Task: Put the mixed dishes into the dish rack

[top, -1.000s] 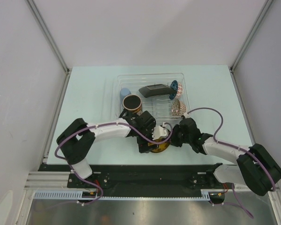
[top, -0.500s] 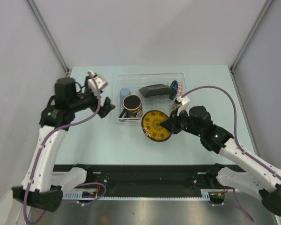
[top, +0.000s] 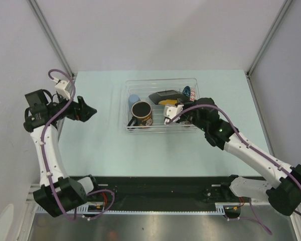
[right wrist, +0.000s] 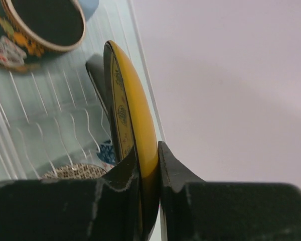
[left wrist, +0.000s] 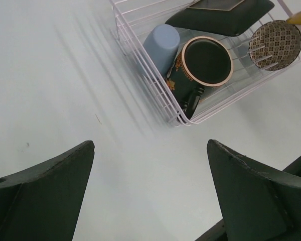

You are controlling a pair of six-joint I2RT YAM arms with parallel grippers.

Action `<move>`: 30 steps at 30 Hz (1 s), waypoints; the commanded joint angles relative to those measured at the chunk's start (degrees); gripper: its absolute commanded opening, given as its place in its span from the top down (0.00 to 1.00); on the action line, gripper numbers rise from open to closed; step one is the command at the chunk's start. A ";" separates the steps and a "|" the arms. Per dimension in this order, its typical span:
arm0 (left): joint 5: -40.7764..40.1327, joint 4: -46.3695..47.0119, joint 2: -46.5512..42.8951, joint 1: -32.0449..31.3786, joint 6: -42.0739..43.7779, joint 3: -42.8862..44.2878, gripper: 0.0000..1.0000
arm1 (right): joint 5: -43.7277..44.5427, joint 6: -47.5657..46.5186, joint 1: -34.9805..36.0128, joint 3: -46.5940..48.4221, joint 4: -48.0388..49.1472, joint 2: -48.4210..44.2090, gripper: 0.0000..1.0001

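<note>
six dishes and one dish rack [top: 160,80]. five dishes sit inside the clear rack. one pale blue cup [left wrist: 161,43] is touching one dark floral mug [left wrist: 203,65] at the left end. one black square plate [left wrist: 220,15] leans along the far wall. one blue patterned bowl [top: 187,92] and one brownish patterned bowl [left wrist: 281,44] stand at the right end.

the sixth, the yellow saucer [right wrist: 133,130], stands on edge over the ribs, just beside the black plate and right of the mug. the right gripper [right wrist: 148,160] is clamped on its rim. whether it touches the rack cannot be told.

a stretch of ribbed slots shows between the mug and the brownish bowl. the left gripper [left wrist: 150,165] hangs with fingers wide apart over the table [top: 100,140], well apart from the rack's left wall.
</note>
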 commanded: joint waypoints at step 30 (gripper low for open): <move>8.81 12.00 0.44 4.31 -7.30 -7.04 0.00 | -14.86 -9.58 -6.56 3.84 -8.40 11.31 1.00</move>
